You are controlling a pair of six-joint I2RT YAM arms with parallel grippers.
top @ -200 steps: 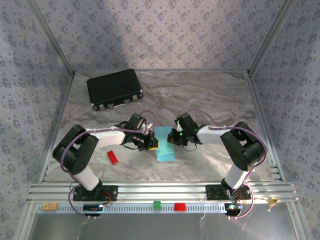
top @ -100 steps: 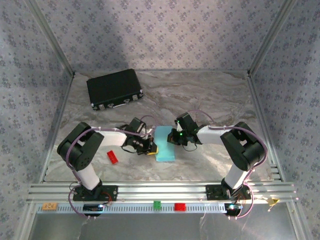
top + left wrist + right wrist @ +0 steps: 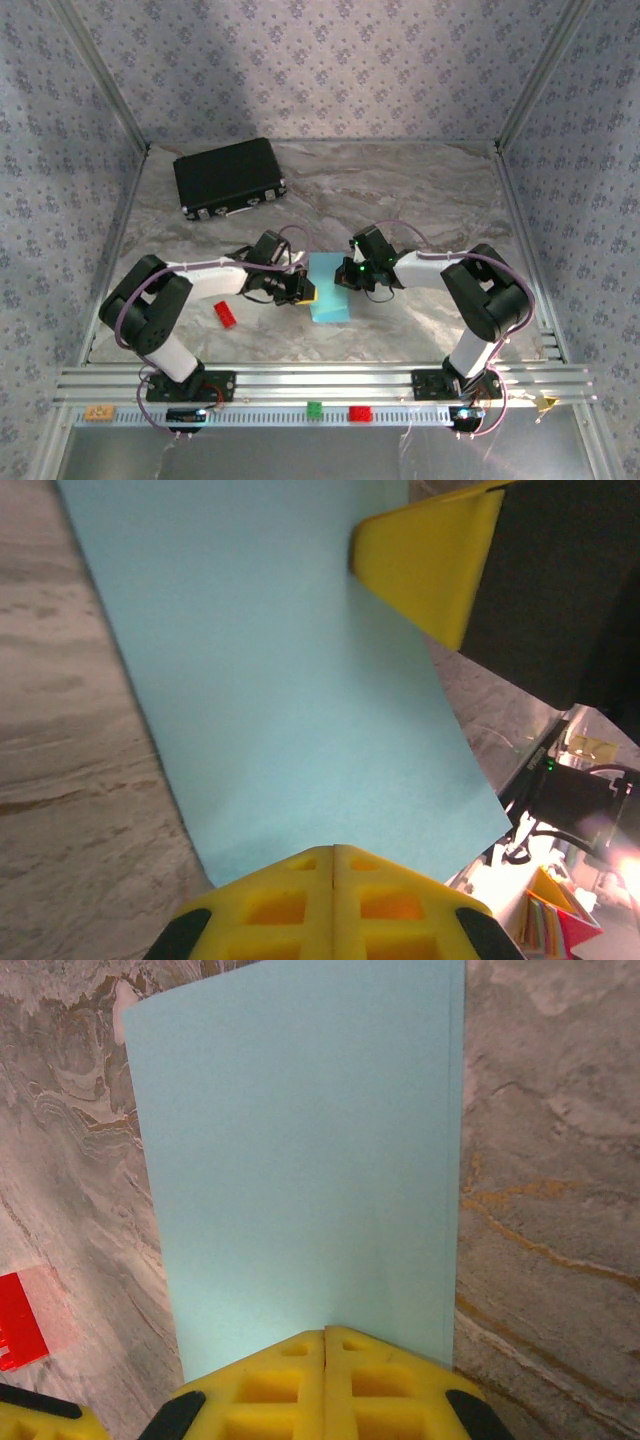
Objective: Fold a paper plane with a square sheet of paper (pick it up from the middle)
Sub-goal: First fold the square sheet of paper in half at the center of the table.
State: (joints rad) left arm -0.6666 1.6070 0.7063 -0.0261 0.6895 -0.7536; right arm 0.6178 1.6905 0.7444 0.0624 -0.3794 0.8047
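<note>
Here, a smooth rectangular cyan paper sheet (image 3: 300, 1160) lies on veined tabletop (image 3: 540, 1110).

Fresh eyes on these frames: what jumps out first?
The light-blue paper, apparently folded in half, lies at the centre with the left gripper and right gripper both shut, tips meeting it from opposite sides. Next, a black case sits at the far left, and a small red brick lies near the left arm.

sheet of paper (image 3: 330, 305): 1 | black case (image 3: 229, 177): 1 | red bricks (image 3: 225, 314): 2 | green brick (image 3: 314, 408): 1
</note>
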